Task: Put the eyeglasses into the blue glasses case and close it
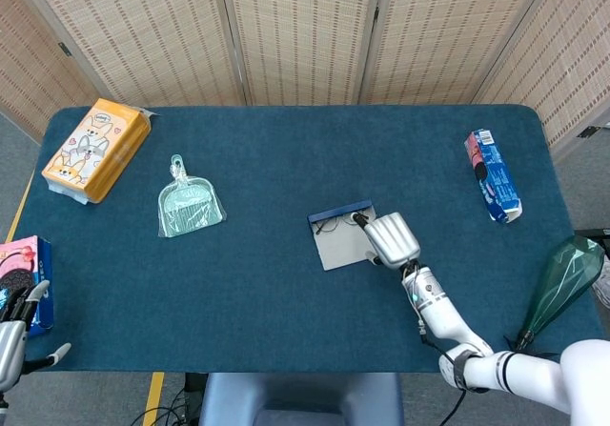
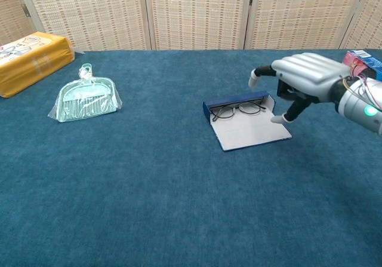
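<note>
The blue glasses case (image 2: 250, 130) (image 1: 335, 243) lies open and flat at mid-table, its pale lining facing up. The eyeglasses (image 2: 237, 109) (image 1: 333, 223) rest inside it along the raised blue far edge. My right hand (image 2: 304, 80) (image 1: 390, 239) hovers off the case's right side, fingers apart and curved downward, holding nothing; one fingertip hangs near the case's right corner. My left hand (image 1: 11, 345) shows only at the lower left corner of the head view, fingers spread, far from the case.
A teal dustpan in plastic wrap (image 2: 86, 98) lies at the left. An orange box (image 2: 28, 60) sits far left, an Oreo pack (image 1: 27, 281) at the front left edge, a blue snack box (image 1: 494, 174) at the right. A green faceted object (image 1: 562, 283) stands off the right edge.
</note>
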Robot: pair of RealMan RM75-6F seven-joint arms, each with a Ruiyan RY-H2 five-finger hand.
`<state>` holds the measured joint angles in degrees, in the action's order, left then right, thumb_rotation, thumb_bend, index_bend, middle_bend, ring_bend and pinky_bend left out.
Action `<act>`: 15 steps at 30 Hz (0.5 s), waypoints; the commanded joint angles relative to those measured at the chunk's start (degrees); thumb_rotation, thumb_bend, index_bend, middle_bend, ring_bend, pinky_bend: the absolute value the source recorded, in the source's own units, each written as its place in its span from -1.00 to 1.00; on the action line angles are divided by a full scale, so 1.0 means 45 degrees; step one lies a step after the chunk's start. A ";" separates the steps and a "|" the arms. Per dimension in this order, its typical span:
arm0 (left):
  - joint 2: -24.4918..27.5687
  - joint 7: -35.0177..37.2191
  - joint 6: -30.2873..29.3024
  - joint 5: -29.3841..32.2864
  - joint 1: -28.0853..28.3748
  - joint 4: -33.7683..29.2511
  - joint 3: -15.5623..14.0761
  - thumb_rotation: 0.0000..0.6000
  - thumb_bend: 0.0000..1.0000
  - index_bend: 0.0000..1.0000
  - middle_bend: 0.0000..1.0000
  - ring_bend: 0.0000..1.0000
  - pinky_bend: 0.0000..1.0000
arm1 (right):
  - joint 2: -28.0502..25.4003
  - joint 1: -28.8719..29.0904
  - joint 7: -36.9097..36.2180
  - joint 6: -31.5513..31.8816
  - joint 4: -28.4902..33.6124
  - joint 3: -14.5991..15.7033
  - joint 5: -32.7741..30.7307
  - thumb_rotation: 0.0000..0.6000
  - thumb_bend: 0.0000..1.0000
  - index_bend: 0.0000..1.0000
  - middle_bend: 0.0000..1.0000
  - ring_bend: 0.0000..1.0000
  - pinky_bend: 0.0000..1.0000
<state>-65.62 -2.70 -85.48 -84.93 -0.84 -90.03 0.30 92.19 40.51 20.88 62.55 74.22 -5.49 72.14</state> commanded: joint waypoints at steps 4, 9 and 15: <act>-0.0040 -0.0087 0.0116 -0.0092 0.0101 -0.0119 -0.0055 1.00 -0.67 -0.83 -0.70 -0.79 -0.44 | 0.0611 -0.0425 -0.0682 0.0222 -0.1494 0.0391 0.0670 1.00 -0.71 -0.33 1.00 1.00 0.69; 0.0015 -0.0137 0.0119 -0.0008 0.0079 -0.0176 -0.0079 1.00 -0.67 -0.83 -0.70 -0.79 -0.44 | 0.1182 -0.0486 -0.0970 -0.0020 -0.2517 0.0455 0.0892 1.00 -0.71 -0.33 1.00 1.00 0.69; 0.0035 -0.0124 0.0111 0.0086 0.0027 -0.0180 -0.0118 1.00 -0.67 -0.83 -0.70 -0.79 -0.44 | 0.1635 -0.0574 -0.1198 -0.0092 -0.3345 0.0441 0.1118 1.00 -0.71 -0.33 1.00 1.00 0.69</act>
<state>-65.47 -3.26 -84.98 -84.54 -0.72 -90.83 -0.24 99.09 38.10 15.85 62.26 59.68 -3.51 76.85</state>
